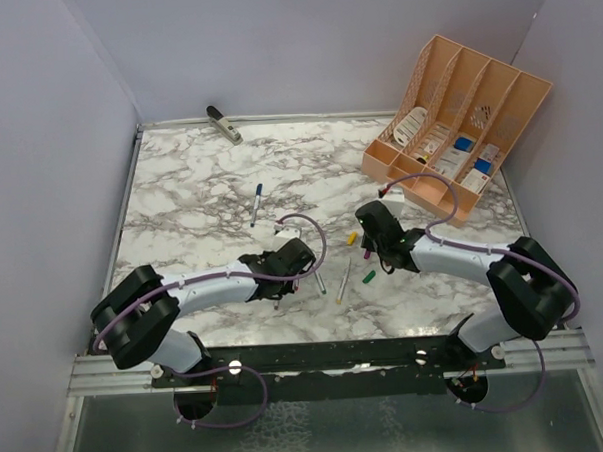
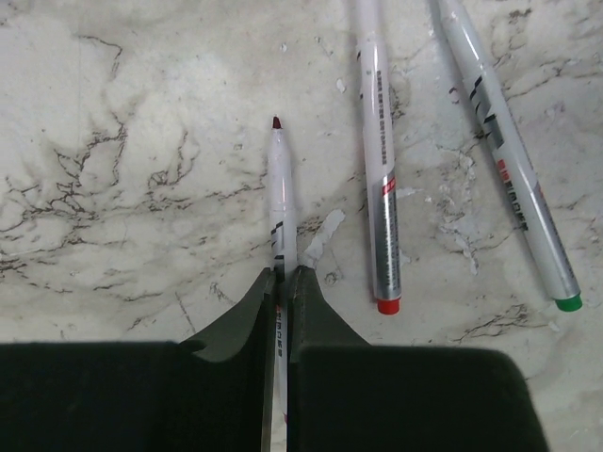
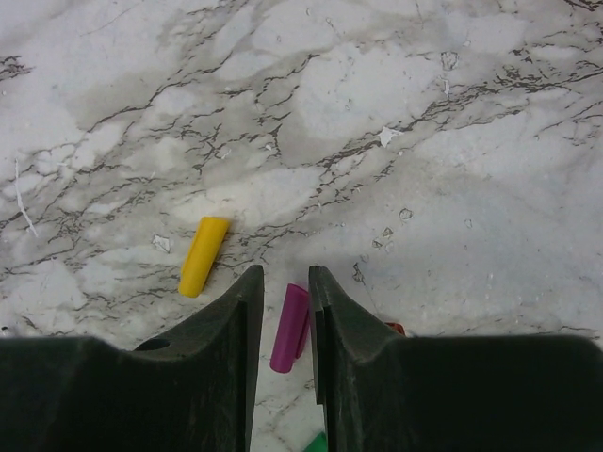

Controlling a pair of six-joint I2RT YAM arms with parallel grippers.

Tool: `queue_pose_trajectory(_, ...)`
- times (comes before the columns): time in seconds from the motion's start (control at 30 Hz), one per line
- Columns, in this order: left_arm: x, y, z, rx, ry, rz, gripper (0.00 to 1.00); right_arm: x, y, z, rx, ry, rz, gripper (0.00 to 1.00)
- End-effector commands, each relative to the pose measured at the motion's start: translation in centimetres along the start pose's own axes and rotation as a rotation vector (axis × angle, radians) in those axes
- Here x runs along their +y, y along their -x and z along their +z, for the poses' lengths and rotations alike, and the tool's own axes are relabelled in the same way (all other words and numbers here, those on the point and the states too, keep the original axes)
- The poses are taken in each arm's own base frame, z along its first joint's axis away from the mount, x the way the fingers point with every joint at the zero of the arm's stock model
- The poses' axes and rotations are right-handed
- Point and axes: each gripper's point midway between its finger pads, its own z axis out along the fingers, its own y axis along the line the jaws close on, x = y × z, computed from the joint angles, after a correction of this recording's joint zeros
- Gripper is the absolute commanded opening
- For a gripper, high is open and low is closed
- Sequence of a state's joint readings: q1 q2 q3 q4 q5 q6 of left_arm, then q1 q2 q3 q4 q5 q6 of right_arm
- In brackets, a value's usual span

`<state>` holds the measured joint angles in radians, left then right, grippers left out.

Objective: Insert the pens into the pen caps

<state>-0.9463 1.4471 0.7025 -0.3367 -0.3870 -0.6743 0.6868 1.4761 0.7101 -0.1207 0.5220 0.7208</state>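
Observation:
My left gripper [image 2: 281,273] is shut on a thin silvery pen [image 2: 280,179] with a dark red tip that points away from the wrist. Two more pens lie to its right, one with a red end [image 2: 380,188] and one with a green end [image 2: 509,169]. My right gripper [image 3: 285,275] is mostly shut, low over the table, and its fingers straddle a purple cap [image 3: 290,328] lying flat. A yellow cap [image 3: 203,255] lies to the left of it. A sliver of a green cap [image 3: 317,443] and a bit of red [image 3: 394,328] show by the right finger.
A pen wearing a blue cap [image 1: 256,204] lies farther back on the marble table [image 1: 180,201]. A dark-and-white clip-like object [image 1: 224,124] sits at the back left. An orange organizer [image 1: 457,124] stands at the back right. Grey walls close in the sides.

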Motion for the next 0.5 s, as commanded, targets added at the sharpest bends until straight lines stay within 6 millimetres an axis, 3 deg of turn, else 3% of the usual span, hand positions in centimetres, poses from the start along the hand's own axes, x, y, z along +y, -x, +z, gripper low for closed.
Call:
queue_pose_trajectory(0.0, 1.6, -1.5, -0.9, 0.044, 0.036, 0.056, 0.00, 0.5, 0.1, -0.3, 0.015, 0.019, -0.005, 0.26)
queue_pose_trajectory(0.47, 0.7, 3.0, -1.9, -0.101, 0.017, 0.083, 0.00, 0.3, -2.6, -0.2, 0.118, 0.018, 0.005, 0.34)
